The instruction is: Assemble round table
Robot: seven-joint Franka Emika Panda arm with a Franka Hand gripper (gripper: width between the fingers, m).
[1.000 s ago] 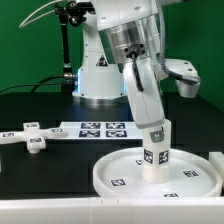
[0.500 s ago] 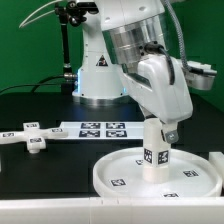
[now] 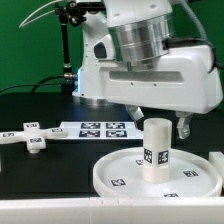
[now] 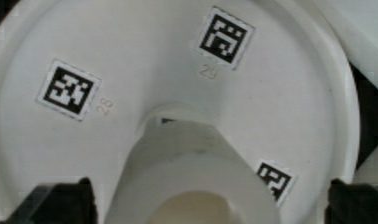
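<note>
Black worktop (image 3: 40, 170), green backdrop (image 3: 25, 45). Leg (image 3: 155, 150) upright on disc (image 3: 115, 172); pincer (image 3: 159, 122) apart, astride leg top. Cross base (image 3: 30, 138) beside marker board (image 3: 100, 128).

- one round disc (image 3: 112, 170), white and rimmed
- one cylinder leg (image 3: 155, 150)
- one cross-shaped base (image 3: 30, 138)
- one marker board (image 3: 62, 130); its tags are four
- one robot arm (image 3: 150, 60)
- three square tags (image 4: 67, 88) on the disc in the wrist view, and four on it in the exterior view
</note>
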